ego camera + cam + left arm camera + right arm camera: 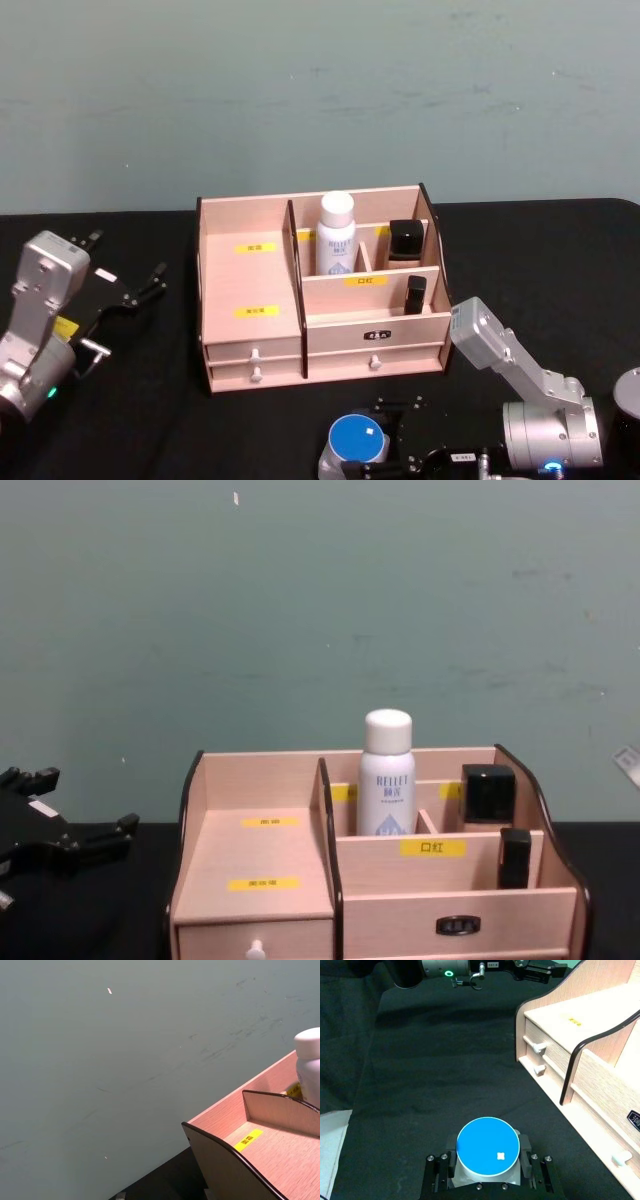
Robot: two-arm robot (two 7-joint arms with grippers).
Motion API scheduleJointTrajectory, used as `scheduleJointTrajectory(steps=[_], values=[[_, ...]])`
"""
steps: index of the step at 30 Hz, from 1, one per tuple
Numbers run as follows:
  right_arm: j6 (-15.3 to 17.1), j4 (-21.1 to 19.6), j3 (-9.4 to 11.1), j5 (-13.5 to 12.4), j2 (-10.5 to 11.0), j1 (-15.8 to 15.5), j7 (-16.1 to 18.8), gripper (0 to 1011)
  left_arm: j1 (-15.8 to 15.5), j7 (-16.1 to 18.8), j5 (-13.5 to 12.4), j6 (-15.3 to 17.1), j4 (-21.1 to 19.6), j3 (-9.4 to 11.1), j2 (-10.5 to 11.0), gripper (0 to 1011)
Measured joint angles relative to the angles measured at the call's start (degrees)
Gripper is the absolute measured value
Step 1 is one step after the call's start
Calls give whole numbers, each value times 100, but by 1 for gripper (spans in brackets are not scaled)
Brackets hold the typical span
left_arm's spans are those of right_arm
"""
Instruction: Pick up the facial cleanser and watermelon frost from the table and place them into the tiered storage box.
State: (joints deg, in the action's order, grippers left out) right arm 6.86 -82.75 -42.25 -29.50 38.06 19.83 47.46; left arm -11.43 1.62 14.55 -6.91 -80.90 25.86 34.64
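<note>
The tiered storage box [250, 275] of light wood stands mid-table, also in the chest view [260, 855]. A white bottle with a white cap [336, 235] stands upright in a rear compartment. Near the table's front edge, my right gripper [375, 455] is shut on a white container with a round blue top [357, 437]; the right wrist view shows its fingers [442, 1172] on both sides of the container [488, 1146]. I cannot tell which item is the facial cleanser or the watermelon frost. My left gripper [125, 258] hovers open and empty left of the box.
Two black items [406, 238] sit in the box's right compartments. Three drawers with white knobs [256, 353] face me. A dark round object [630, 392] sits at the far right edge. Black cloth covers the table; a teal wall [320, 630] stands behind.
</note>
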Motion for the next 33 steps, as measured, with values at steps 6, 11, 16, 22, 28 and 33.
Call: scheduleJointTrajectory(steps=[6, 11, 16, 22, 28, 33], values=[[-1, 0, -1, 3, 0, 0, 3, 738, 0, 0, 0, 0, 0, 0, 0, 1010], [-2, 0, -1, 5, 0, 0, 5, 738, 0, 0, 0, 0, 0, 0, 0, 1010], [1, -27, 29, -6, -1, -33, -17, 738, 0, 0, 0, 0, 0, 0, 0, 1010], [13, -163, 114, -81, 25, -82, -80, 738, 0, 0, 0, 0, 0, 0, 0, 1010], [33, -351, 183, -93, 74, -95, -171, 738, 0, 0, 0, 0, 0, 0, 0, 1010], [68, -526, 217, -62, 103, -66, -239, 738, 0, 0, 0, 0, 0, 0, 0, 1010]])
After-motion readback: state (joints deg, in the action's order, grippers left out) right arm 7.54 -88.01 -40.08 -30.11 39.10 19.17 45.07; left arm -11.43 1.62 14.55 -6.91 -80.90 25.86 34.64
